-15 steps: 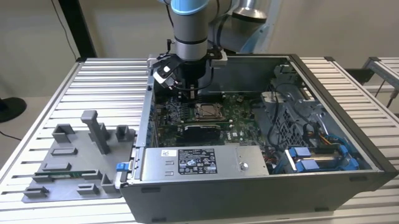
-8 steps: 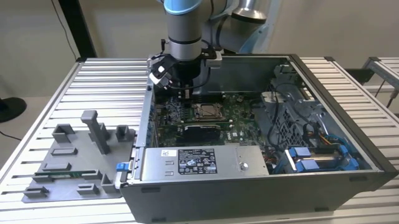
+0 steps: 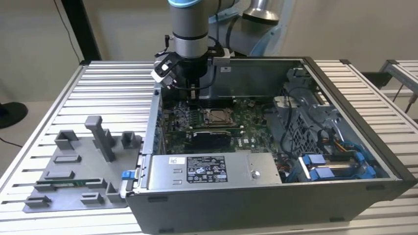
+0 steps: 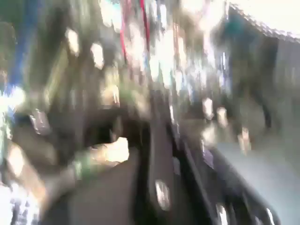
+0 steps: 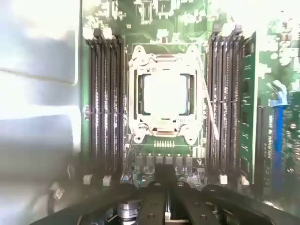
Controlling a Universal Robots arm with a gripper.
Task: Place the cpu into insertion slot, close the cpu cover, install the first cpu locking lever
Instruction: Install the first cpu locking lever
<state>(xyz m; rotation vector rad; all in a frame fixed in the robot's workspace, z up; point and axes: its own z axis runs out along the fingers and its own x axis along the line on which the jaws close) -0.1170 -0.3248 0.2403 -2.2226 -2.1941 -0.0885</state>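
the cpu (image 5: 165,93) is seen seated under the closed cpu cover (image 5: 164,124); the gripper (image 5: 165,172) is held nearby, jaws pressed together, nothing gripped.

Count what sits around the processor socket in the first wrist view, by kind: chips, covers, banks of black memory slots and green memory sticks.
cpu: 1
cpu cover: 1
banks of black memory slots: 2
green memory stick: 1
Total: 5
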